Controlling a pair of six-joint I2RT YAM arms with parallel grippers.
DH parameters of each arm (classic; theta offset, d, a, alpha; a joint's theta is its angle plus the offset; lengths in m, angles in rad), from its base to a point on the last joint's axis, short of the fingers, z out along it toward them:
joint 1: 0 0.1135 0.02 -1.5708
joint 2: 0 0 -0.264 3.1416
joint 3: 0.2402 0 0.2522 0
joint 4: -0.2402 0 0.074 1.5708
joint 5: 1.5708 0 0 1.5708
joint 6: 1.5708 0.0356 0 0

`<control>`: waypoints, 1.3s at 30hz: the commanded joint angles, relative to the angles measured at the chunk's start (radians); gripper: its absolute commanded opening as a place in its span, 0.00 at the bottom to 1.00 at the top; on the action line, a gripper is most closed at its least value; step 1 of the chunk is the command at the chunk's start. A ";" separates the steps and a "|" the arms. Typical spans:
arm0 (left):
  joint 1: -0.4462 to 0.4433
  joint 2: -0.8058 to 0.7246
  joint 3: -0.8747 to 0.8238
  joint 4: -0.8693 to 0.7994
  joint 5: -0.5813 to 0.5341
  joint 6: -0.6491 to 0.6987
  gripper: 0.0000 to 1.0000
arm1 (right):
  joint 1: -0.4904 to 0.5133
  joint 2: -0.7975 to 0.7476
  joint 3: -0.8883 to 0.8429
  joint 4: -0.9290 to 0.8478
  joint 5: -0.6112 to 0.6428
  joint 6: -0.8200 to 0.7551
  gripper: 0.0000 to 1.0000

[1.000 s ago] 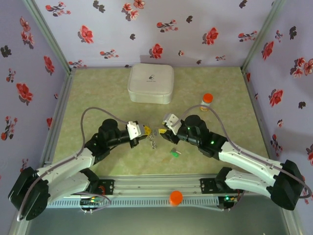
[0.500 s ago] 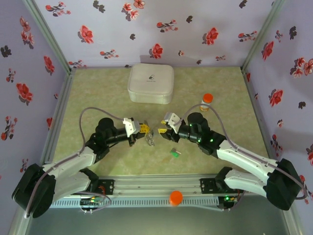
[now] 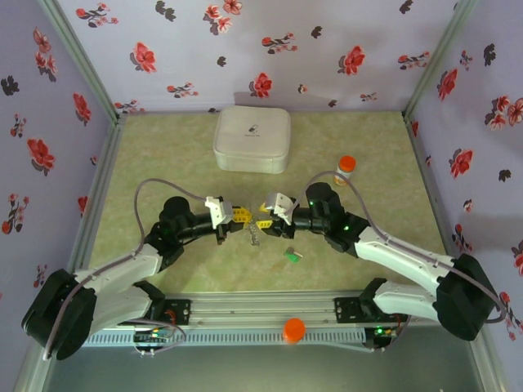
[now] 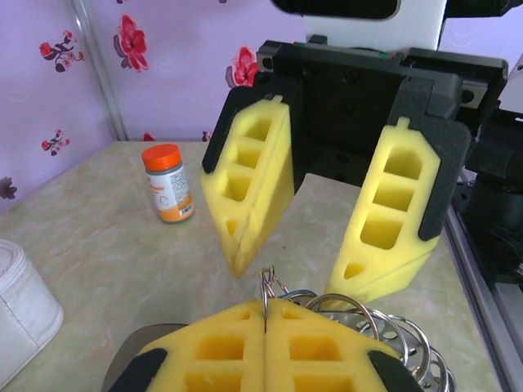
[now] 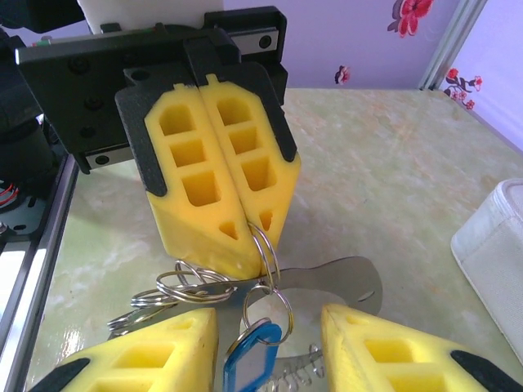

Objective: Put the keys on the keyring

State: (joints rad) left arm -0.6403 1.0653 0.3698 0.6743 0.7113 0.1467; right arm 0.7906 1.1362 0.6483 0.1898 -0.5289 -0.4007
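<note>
1. Currently my left gripper (image 4: 265, 317) is pressed together on one loop of the keyring (image 5: 186, 286), a bunch of silver split rings held well above the table (image 3: 163, 155), over its middle.
2. My right gripper (image 4: 301, 269) faces it with fingers apart, gripping nothing; the blue-tagged key (image 5: 249, 359) hangs between them.
3. That blue key seems to hang from a small ring linked into the bunch, so I judge it on or nearly on, though I cannot tell for certain.
4. The green-tagged key (image 3: 292, 255) lies loose on the table, apart from the rings, and has yet to be threaded.
</note>
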 commanded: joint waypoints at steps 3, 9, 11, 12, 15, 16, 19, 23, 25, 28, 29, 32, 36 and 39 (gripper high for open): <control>0.008 0.008 -0.006 0.060 0.037 -0.013 0.00 | -0.001 0.016 0.042 0.019 -0.035 -0.020 0.36; 0.007 0.014 -0.003 0.061 0.054 -0.017 0.00 | 0.000 0.026 0.045 0.052 -0.066 0.002 0.30; 0.007 0.015 -0.003 0.063 0.058 -0.019 0.00 | -0.001 0.031 0.047 0.052 -0.074 0.002 0.28; 0.008 0.016 -0.003 0.064 0.061 -0.020 0.00 | -0.001 0.034 0.051 0.051 -0.079 0.002 0.28; 0.007 0.015 -0.003 0.063 0.065 -0.017 0.00 | -0.001 0.037 0.054 0.047 -0.093 0.004 0.27; 0.007 0.014 -0.003 0.061 0.065 -0.015 0.00 | -0.001 0.035 0.054 0.042 -0.094 0.002 0.27; 0.006 0.011 -0.003 0.052 0.065 0.000 0.00 | -0.002 0.018 0.057 -0.009 -0.073 -0.027 0.29; 0.007 0.010 0.001 0.039 0.065 0.019 0.00 | -0.004 -0.034 0.046 -0.088 -0.004 -0.085 0.35; 0.007 0.010 0.002 0.034 0.063 0.027 0.00 | -0.004 -0.055 0.052 -0.127 0.003 -0.099 0.35; 0.006 0.010 0.006 0.017 0.063 0.037 0.00 | -0.004 -0.062 0.069 -0.149 -0.020 -0.097 0.35; 0.007 0.009 0.007 0.013 0.063 0.042 0.00 | -0.005 -0.058 0.072 -0.144 -0.031 -0.091 0.35; 0.007 0.006 0.008 0.004 0.065 0.052 0.00 | -0.003 -0.038 0.081 -0.116 -0.059 -0.074 0.34; 0.007 0.000 0.008 -0.008 0.066 0.057 0.00 | -0.003 -0.006 0.095 -0.091 -0.072 -0.065 0.31; 0.007 -0.001 0.008 -0.010 0.069 0.059 0.00 | -0.003 0.009 0.103 -0.082 -0.076 -0.054 0.29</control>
State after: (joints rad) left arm -0.6384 1.0763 0.3698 0.6525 0.7536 0.1799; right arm 0.7906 1.1313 0.7139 0.0841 -0.5781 -0.4686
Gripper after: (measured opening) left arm 0.060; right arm 0.294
